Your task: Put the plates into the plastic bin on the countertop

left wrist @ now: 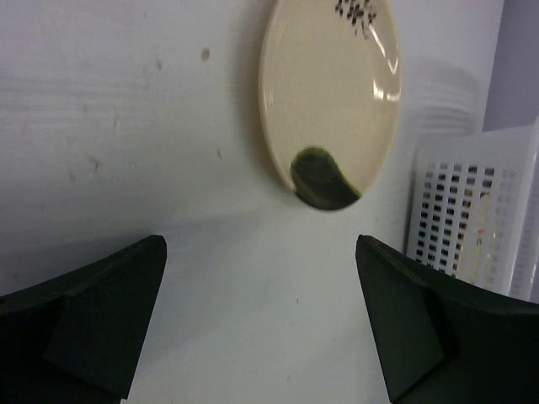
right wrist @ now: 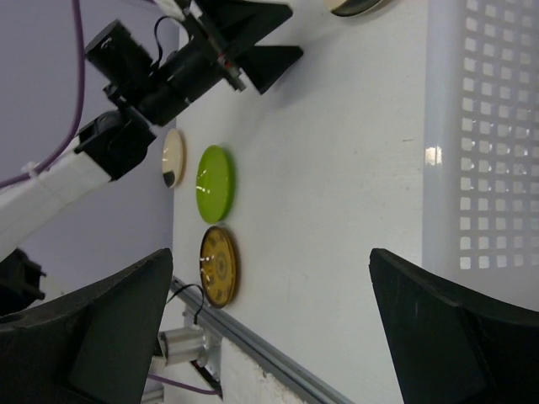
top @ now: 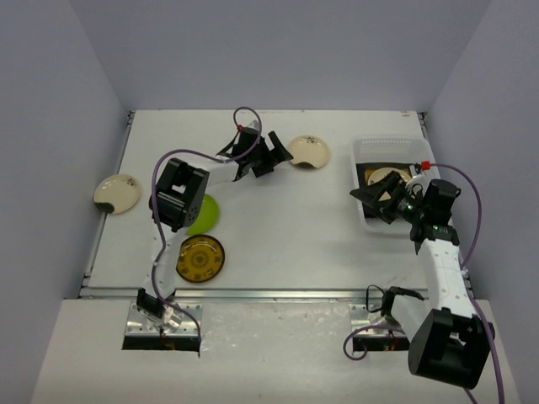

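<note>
Translucent whitish plastic bin (top: 383,227) against the right edge of the desk (top: 286,227), nearer the far corner. Holds a round cream plate stacked on squarish black and amber ones, partly hidden by the right arm (top: 442,269).

Right fingers (right wrist: 109,328) spread wide, gripping nothing, poised over the near left part of the bin. Slotted bin wall close alongside in the right wrist view.

Left fingers (left wrist: 101,320) likewise spread apart and empty, pointed at a round cream plate (left wrist: 333,101) lying close to the far edge, a little right of its middle. Short of that plate, not touching it. Dark green blotch on the plate's rim, on the side nearest the fingers.

Another cream plate (top: 116,194) right at the left edge. Lime green plate (top: 206,215) further in from that edge, partly covered by the left arm (top: 219,172). Amber-patterned plate (top: 200,258) just beside the green one on its near side, close to the metal rail (top: 278,293) along the near edge.

Four plates on the desk outside the bin, more than one inside.
</note>
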Controlling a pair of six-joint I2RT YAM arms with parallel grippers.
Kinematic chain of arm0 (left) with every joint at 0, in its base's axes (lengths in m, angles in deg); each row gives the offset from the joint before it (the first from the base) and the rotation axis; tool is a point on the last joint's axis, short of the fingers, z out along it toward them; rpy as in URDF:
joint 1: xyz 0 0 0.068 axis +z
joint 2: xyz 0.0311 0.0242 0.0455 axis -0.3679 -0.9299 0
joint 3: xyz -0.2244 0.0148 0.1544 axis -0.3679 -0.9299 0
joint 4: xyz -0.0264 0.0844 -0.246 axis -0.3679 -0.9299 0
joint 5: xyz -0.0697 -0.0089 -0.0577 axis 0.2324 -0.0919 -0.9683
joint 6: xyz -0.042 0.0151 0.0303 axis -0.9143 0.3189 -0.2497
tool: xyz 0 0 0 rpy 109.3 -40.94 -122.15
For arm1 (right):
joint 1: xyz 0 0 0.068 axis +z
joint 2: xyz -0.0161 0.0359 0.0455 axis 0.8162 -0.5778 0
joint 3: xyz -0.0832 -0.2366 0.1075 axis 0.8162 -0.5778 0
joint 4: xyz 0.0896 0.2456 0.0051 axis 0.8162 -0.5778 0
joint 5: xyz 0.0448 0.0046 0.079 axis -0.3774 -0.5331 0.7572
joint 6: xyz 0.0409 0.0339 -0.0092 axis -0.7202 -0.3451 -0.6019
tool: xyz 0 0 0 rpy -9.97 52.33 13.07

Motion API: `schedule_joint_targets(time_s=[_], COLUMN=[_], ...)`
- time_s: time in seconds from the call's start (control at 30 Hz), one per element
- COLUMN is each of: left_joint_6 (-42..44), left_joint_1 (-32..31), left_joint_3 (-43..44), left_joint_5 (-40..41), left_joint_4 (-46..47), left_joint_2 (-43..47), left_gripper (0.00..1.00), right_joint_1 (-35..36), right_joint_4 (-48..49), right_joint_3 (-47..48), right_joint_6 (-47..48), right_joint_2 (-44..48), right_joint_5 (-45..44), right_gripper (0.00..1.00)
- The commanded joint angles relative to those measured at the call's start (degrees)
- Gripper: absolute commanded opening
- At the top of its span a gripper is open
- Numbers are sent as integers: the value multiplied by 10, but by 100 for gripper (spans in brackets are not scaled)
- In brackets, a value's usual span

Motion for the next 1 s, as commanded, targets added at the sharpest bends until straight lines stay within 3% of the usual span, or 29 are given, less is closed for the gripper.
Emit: schedule_joint_targets(time_s=[0.0, 0.13, 0.17, 0.2, 0.3, 0.43, 0.57, 0.7, 0.97], left_joint_6=[-15, -1, 1, 5, 9, 13, 13, 15, 36], left_joint_1=[-4, -5, -5, -5, -6, -5, -5, -5, -8], left_joint_3=[101, 197, 217, 241, 269, 316, 333, 293, -11], left_joint_5=[37, 48, 51, 53, 65, 48, 22, 23, 83], left_joint_4=[-28, -81, -101, -116, -134, -156, -152, -138, 7], left_joint_2=[-82, -166, -182, -199, -212, -237, -245, -211, 91], left_gripper=[89, 71, 64, 50, 33, 25, 1, 0, 0], right_joint_1=[-1, -1, -1, -1, -1, -1, -1, -1, 0], right_joint_4=[48, 48, 48, 48, 58, 80, 71, 73, 116], right_joint_3=[-8, -23, -31, -33, -42, -54, -51, -49, -32], right_joint_6=[-19, -21, -24, -23, -26, -33, -26, -21, -43], right_joint_2=[28, 41, 44, 45, 48, 48, 43, 41, -6], right_joint_5=[54, 54, 55, 57, 63, 73, 78, 81, 113], right_gripper=[99, 99, 99, 99, 99, 99, 99, 99, 99])
